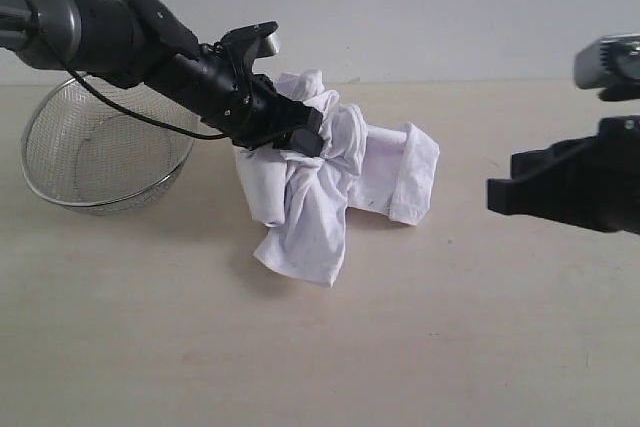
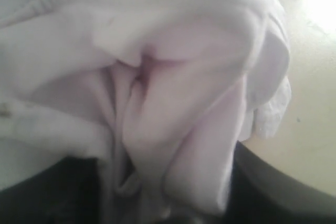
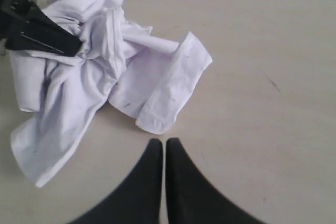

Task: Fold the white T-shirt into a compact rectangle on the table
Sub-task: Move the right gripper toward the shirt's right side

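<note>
At the far left a wire-mesh basket (image 1: 90,147) stands on the desk (image 1: 300,357), tilted. The left arm passes over its rim, and the left pincer (image 1: 300,139) is pushed into the upper part of the white T-shirt (image 1: 330,197). Cloth fills the left wrist view and lies between the dark fingers, but I cannot tell whether they are clamping it or merely resting around it. The shirt is a crumpled heap near the middle of the desk, just beside the basket. Its longest run in the exterior view goes from the far side toward the near side and ends in a loose flap pointing toward the near edge. A 2nd lobe with a hemmed edge points right. No lettering shows. At the right, well apart from the shirt, the right pincer (image 3: 164,148) hovers above bare desk, clenched on nothing, its 2 fingers (image 3: 189,187) pressed together.
</note>
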Available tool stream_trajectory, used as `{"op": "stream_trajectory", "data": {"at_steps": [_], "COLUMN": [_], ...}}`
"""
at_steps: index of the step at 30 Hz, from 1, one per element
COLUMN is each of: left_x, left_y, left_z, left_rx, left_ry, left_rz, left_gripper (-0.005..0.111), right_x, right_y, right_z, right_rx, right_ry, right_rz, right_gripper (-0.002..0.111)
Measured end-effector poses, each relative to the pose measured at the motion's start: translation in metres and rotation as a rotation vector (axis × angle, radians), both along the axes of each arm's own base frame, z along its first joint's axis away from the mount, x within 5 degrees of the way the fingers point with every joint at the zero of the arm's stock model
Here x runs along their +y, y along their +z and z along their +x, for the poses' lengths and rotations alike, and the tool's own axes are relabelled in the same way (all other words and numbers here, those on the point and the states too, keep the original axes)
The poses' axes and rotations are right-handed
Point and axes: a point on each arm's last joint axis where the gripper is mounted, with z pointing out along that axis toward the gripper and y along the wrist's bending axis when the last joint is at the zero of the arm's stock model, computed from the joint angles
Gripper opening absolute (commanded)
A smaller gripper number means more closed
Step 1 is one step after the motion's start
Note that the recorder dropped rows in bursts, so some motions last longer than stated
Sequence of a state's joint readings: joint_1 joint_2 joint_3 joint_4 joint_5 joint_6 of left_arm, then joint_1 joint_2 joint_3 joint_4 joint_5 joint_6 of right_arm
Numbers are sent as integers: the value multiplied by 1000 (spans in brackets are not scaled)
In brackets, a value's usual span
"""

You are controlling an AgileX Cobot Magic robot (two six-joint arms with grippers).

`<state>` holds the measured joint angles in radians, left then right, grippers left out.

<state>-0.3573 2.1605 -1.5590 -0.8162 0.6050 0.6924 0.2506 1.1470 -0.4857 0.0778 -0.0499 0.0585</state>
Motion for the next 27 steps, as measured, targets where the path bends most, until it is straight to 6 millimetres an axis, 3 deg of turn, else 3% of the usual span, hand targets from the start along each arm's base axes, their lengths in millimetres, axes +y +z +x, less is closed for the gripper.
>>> {"op": "stream_trajectory", "data": {"at_steps": [5, 9, 13, 16, 21, 27], "left_x": [0, 1, 2, 5, 15, 23], "left_y": [12, 16, 16, 16, 16, 15], "left_z": [-2, -2, -2, 0, 3, 4], "left_rx": [-22, -37, -40, -40, -26, -7], "left_ry": [-4, -12, -14, -5, 7, 13], "left_rz": [-7, 2, 7, 8, 6, 4], "left_gripper": [46, 29, 8, 4, 4, 4], "right_x": [0, -1, 4, 8, 12, -7], "right_y": [-19, -34, -33, -30, -30, -31], "right_z": [55, 92, 127, 149, 166, 169], "right_rx": [96, 183, 220, 242, 329, 369], "right_ry": [-44, -65, -54, -22, 62, 197], "right_rz": [-31, -48, -67, -105, -126, 92], "right_gripper": [0, 0, 0, 0, 0, 0]}}
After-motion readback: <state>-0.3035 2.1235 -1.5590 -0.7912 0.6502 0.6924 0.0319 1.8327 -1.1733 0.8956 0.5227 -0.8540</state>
